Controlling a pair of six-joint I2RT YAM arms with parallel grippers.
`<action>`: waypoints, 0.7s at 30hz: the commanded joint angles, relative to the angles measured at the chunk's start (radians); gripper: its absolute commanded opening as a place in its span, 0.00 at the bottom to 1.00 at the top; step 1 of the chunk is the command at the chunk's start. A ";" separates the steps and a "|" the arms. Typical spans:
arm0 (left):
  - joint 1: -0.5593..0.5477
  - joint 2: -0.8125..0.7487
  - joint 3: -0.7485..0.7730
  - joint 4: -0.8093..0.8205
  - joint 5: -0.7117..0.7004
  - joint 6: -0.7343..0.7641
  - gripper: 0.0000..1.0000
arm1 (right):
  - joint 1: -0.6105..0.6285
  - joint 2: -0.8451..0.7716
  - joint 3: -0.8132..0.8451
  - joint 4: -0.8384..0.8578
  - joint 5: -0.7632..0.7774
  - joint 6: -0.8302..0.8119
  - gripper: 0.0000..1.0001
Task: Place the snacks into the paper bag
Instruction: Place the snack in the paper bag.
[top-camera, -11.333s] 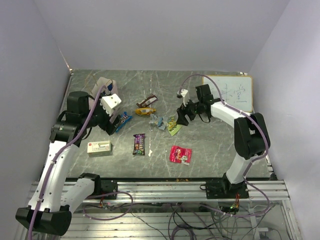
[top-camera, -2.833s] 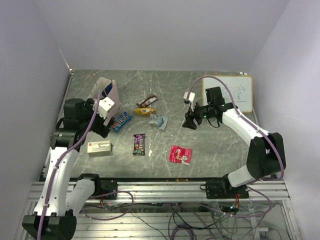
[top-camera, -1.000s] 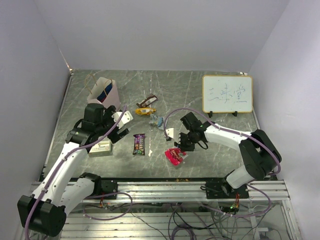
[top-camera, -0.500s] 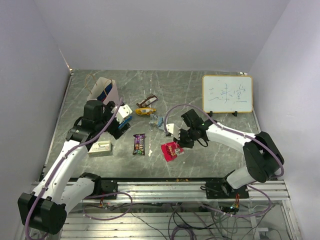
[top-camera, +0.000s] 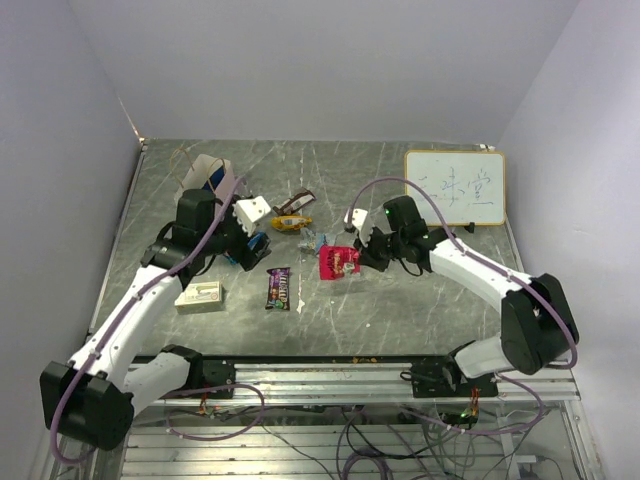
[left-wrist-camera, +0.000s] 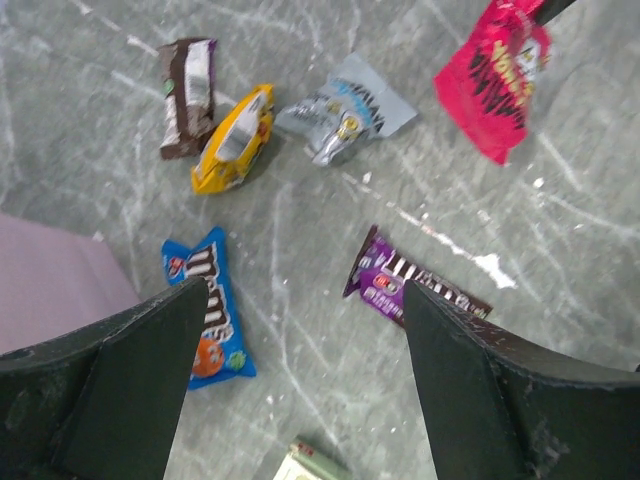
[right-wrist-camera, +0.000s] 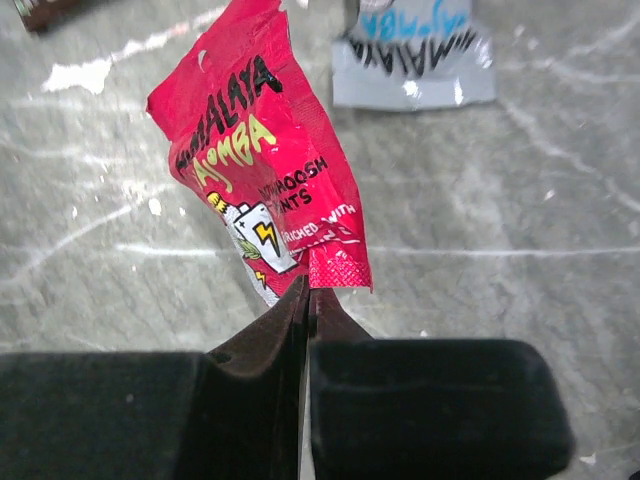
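Note:
My right gripper (top-camera: 356, 254) (right-wrist-camera: 308, 296) is shut on the lower edge of a red-pink snack packet (top-camera: 338, 263) (right-wrist-camera: 262, 180), which hangs above the table's middle. The left gripper (top-camera: 246, 248) (left-wrist-camera: 305, 300) is open above the table, with a blue packet (left-wrist-camera: 210, 328) by its left finger and a purple bar (left-wrist-camera: 412, 285) (top-camera: 279, 288) by its right. Loose on the table lie a brown bar (left-wrist-camera: 187, 95) (top-camera: 293, 203), a yellow packet (left-wrist-camera: 234, 150) (top-camera: 290, 223) and a silver packet (left-wrist-camera: 346, 108) (right-wrist-camera: 412, 55). The pale mauve paper bag (top-camera: 203, 168) (left-wrist-camera: 50, 290) stands at the back left, partly hidden by the left arm.
A pale beige box (top-camera: 198, 294) (left-wrist-camera: 308, 466) lies near the left arm. A white framed whiteboard (top-camera: 455, 187) stands at the back right. Grey walls close in the marbled table (top-camera: 430, 310) on three sides.
The right gripper has lifted the red packet off the table and carried it back and leftward. The left gripper has swung rightward over the blue packet, its jaws slightly narrower.

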 joint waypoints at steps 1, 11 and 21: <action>-0.050 0.066 0.089 0.073 0.087 -0.091 0.89 | -0.002 -0.072 0.027 0.149 -0.039 0.112 0.00; -0.093 0.225 0.198 0.221 0.307 -0.368 0.87 | -0.003 -0.194 0.006 0.349 -0.017 0.258 0.00; -0.184 0.370 0.325 0.229 0.330 -0.440 0.70 | -0.002 -0.248 0.000 0.385 -0.048 0.323 0.00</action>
